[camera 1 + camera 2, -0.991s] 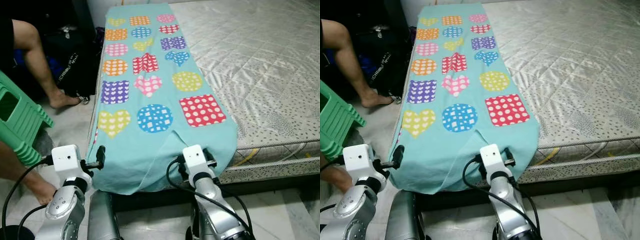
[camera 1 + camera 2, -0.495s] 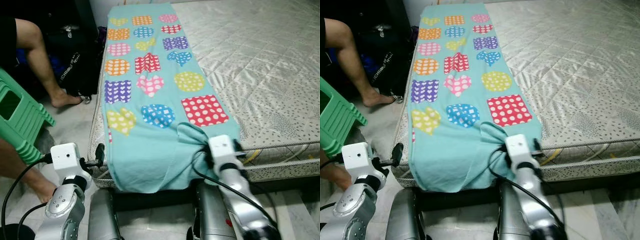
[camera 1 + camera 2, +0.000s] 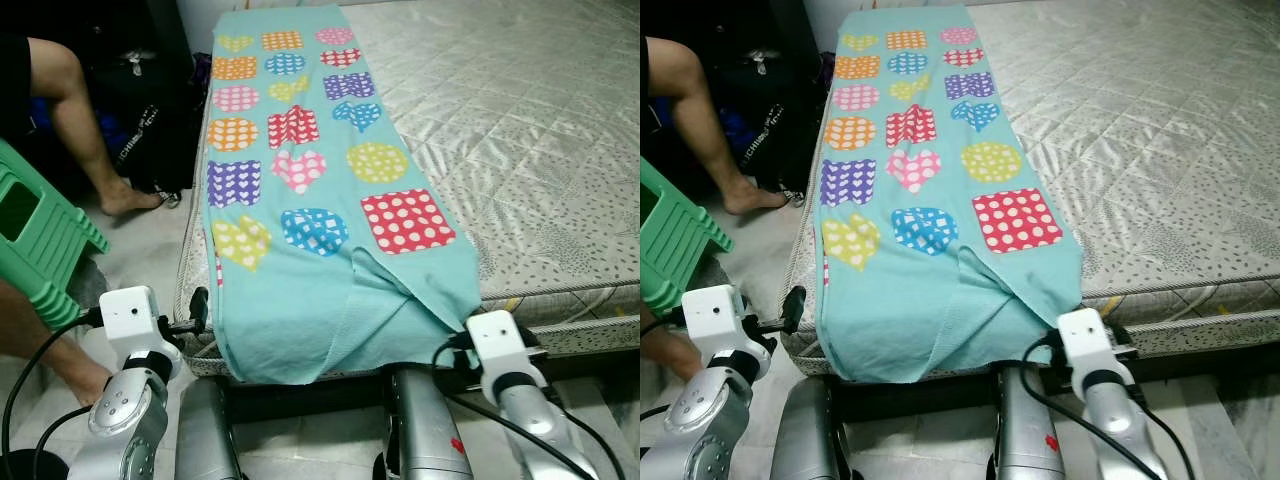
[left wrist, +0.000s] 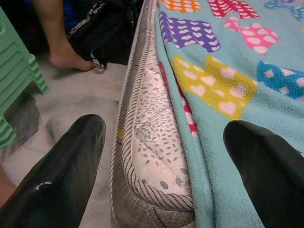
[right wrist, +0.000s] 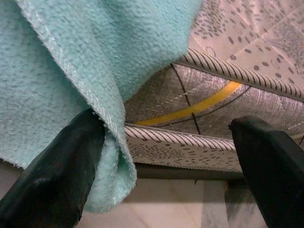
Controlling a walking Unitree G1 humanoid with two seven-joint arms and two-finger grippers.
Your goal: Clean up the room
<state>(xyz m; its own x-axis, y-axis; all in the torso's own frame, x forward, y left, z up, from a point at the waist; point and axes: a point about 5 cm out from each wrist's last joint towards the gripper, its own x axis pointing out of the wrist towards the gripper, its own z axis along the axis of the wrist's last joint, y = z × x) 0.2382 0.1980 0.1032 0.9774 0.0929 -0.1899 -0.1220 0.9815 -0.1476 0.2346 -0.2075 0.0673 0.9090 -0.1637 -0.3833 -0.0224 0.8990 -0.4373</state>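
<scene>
Since a second ago the right gripper (image 5: 166,166) has swung from the middle of the blanket's hanging edge out to its right corner, and the hem there has slipped back down the mattress (image 3: 540,130) side. Its fingers (image 5: 52,175) are spread, one brushing the fabric, clasping nothing. The teal blanket (image 3: 300,170), patterned with dotted hearts and squares, lies lengthwise along the mattress's left edge, its near end draping toward the robot. The left gripper (image 4: 166,166) hovers spread at the mattress's corner. Marble floor (image 3: 145,260), a green stool (image 3: 35,240) and a person's legs (image 3: 85,130) sit left.
</scene>
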